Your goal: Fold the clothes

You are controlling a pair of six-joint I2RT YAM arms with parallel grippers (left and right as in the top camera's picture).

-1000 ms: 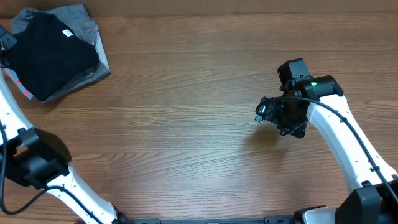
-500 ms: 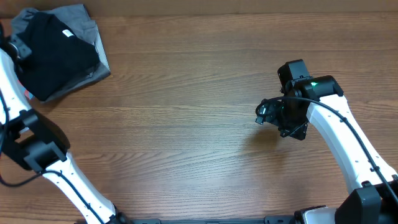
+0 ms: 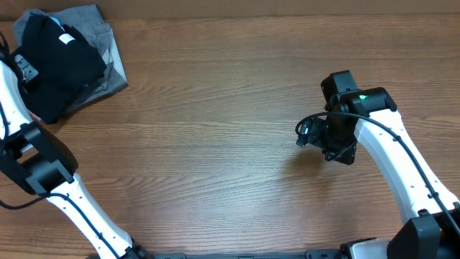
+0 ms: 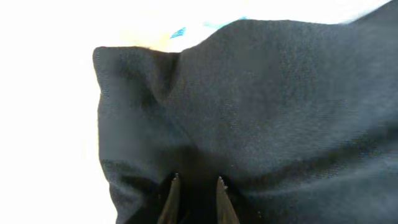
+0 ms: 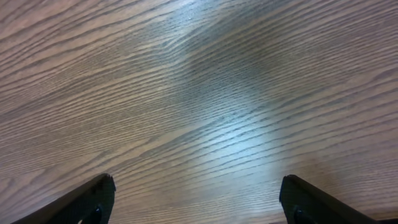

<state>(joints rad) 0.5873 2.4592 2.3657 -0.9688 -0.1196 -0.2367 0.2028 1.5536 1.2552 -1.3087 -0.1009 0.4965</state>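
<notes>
The black T-shirt lies bunched at the far left corner on top of a grey shirt, its white collar label facing up. My left gripper is at the shirt's left edge. In the left wrist view the black fabric fills most of the frame, and the left gripper is nearly closed with its fingertips starting to open. My right gripper hovers over bare wood at mid-right, open and empty, with its jaws wide apart in the right wrist view.
The grey shirt sticks out under the black one at the top and right. A sliver of light blue cloth shows past the black shirt's far edge. The wooden table spreads between the two arms.
My left gripper has moved from the table's left edge onto the black shirt and started to open. The shirt has bunched up and uncovered more grey cloth. The right arm has stayed still.
</notes>
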